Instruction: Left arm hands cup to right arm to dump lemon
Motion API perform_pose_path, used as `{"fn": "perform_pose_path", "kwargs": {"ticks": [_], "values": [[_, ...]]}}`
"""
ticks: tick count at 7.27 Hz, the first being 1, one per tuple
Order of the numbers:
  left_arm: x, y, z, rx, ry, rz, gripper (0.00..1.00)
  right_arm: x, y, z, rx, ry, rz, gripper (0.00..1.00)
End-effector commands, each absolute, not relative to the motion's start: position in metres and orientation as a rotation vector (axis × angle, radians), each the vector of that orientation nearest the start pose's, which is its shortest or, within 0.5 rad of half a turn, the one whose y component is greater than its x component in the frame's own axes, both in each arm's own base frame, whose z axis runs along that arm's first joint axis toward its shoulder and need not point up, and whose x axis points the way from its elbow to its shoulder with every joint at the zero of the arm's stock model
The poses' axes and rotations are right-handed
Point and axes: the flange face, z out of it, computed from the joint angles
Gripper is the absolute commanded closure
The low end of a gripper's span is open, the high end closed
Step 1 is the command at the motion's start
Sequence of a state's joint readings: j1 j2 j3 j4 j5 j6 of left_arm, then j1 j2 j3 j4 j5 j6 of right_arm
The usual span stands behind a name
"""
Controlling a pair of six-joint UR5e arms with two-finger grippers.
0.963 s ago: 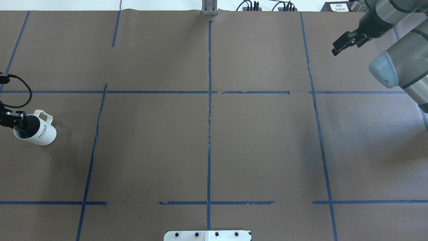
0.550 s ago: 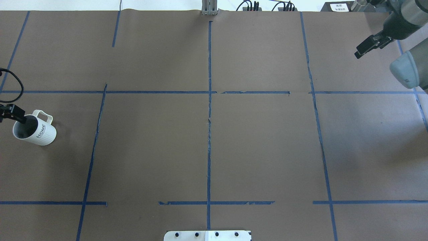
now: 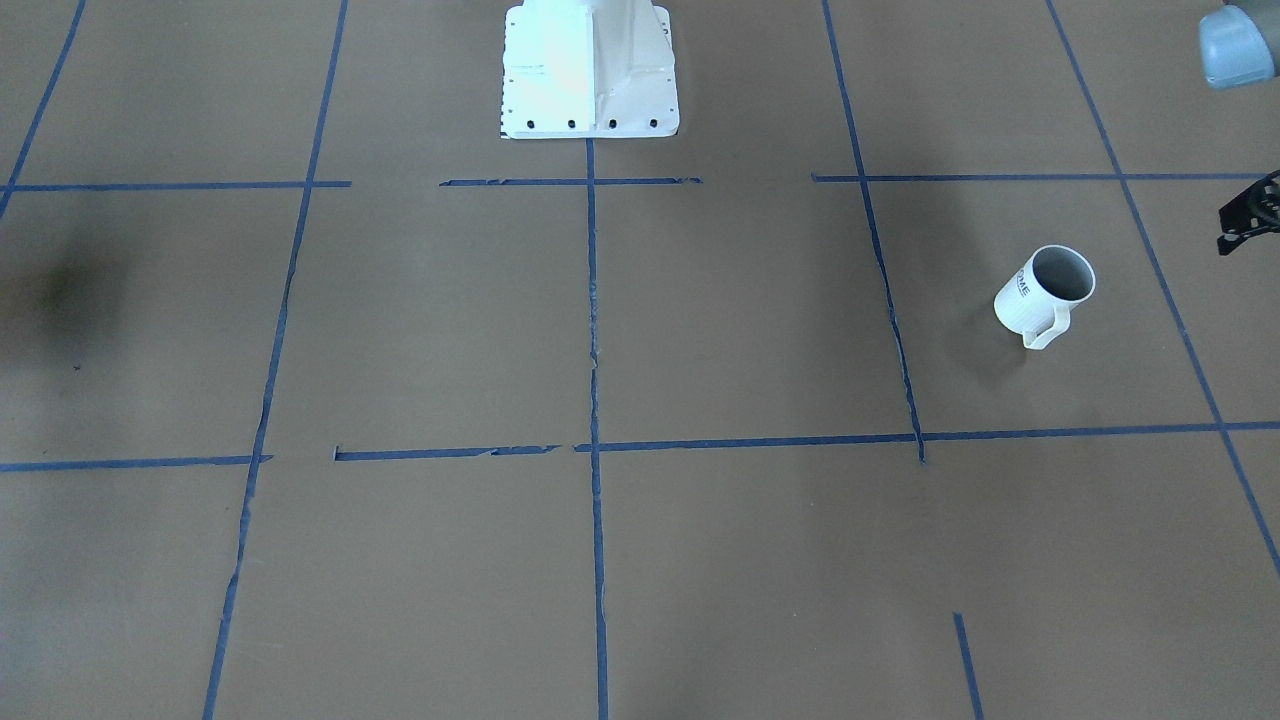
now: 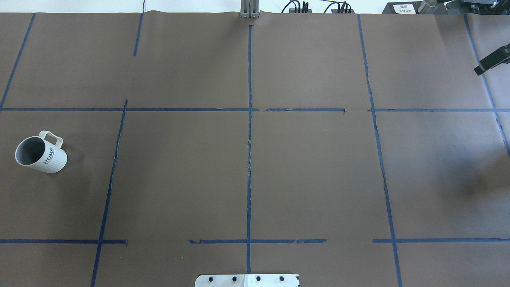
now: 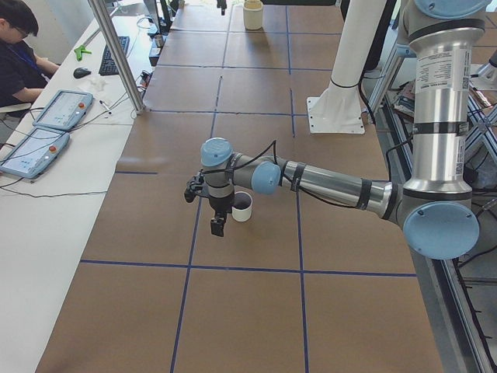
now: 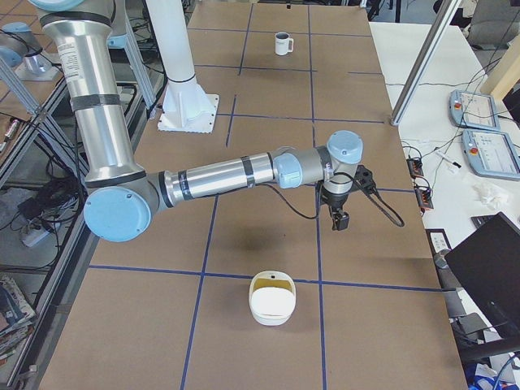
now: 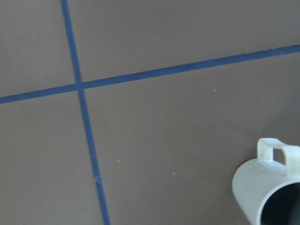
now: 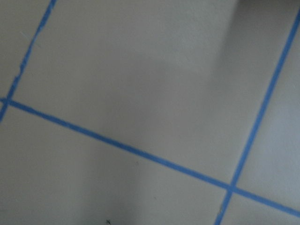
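The cup (image 4: 40, 152), a white ribbed mug with dark letters, stands on the table at the left, and its grey inside looks empty. It also shows in the front view (image 3: 1045, 291), the left side view (image 5: 242, 207) and the left wrist view (image 7: 269, 187). My left gripper (image 3: 1250, 215) is apart from the cup at the frame's edge, empty, with its jaws seeming apart. Only one finger of my right gripper (image 4: 492, 62) shows at the far right edge, so I cannot tell its state. No lemon is in view.
A cream-white bowl (image 6: 272, 299) with a yellowish inside sits near the table's right end. Blue tape lines (image 4: 249, 139) grid the brown table. The robot's white base (image 3: 588, 70) stands at the table's near edge. An operator (image 5: 19, 47) sits beyond the far side, toward the right end.
My left gripper has let go of the cup's rim and drawn back out of the overhead view. The right arm has swung further right. The cup has not moved.
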State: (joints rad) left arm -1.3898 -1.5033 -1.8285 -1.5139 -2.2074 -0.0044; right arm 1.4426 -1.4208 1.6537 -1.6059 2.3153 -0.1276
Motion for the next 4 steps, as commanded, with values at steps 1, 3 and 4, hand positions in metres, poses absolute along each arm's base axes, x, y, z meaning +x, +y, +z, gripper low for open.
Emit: {"fn": "perform_pose_path", "kwargs": {"ticks": [1,3,4], "values": [[-0.024,-0.460,0.593,0.044,0.681,0.172,0.00,0.035,-0.495,0.595,0.089,-0.734,-0.271,0.00],[-0.024,-0.440,0.607,0.013,0.711,0.154,0.00,0.039,-0.480,0.601,0.057,-0.740,-0.213,0.00],[-0.025,-0.429,0.619,-0.012,0.712,0.144,0.00,0.039,-0.480,0.596,0.044,-0.742,-0.154,0.00]]}}
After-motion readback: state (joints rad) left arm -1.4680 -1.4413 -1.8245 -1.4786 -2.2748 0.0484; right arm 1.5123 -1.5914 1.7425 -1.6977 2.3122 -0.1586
